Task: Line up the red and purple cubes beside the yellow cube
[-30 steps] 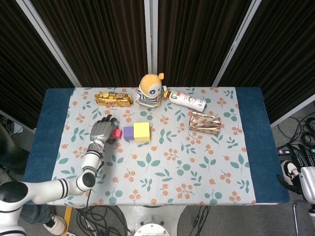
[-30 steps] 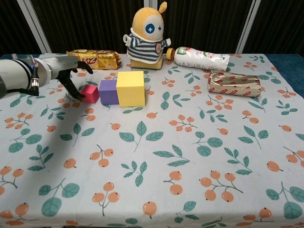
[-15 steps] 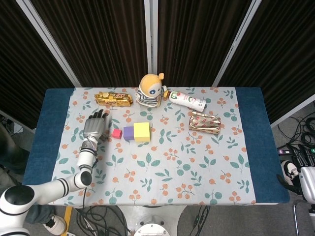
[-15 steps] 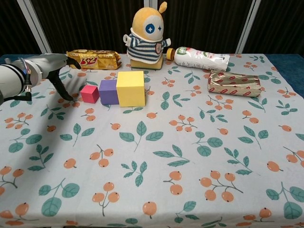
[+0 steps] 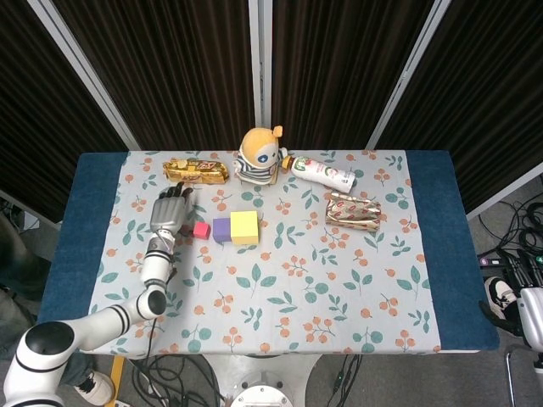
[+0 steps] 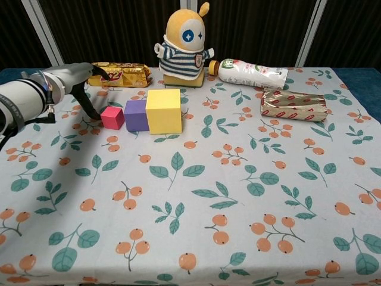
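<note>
Cubes in row on worktop (image 6: 250,250): red (image 6: 112,117), purple (image 6: 136,115), yellow (image 6: 164,111), red-purple maybe touching, can't tell. I judge line-up about done. My left hand (image 5: 170,211) just left of red, fingers spread, holding nothing. Right hand off the table. Risk: fingers (image 6: 88,108) near red; careless sweep on pullback could knock it askew. No containers; wrapped snack (image 6: 116,74) behind hand.

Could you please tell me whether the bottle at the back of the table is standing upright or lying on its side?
Lying on its side: the bottle rests lengthwise on the cloth, cap towards the toy.
</note>
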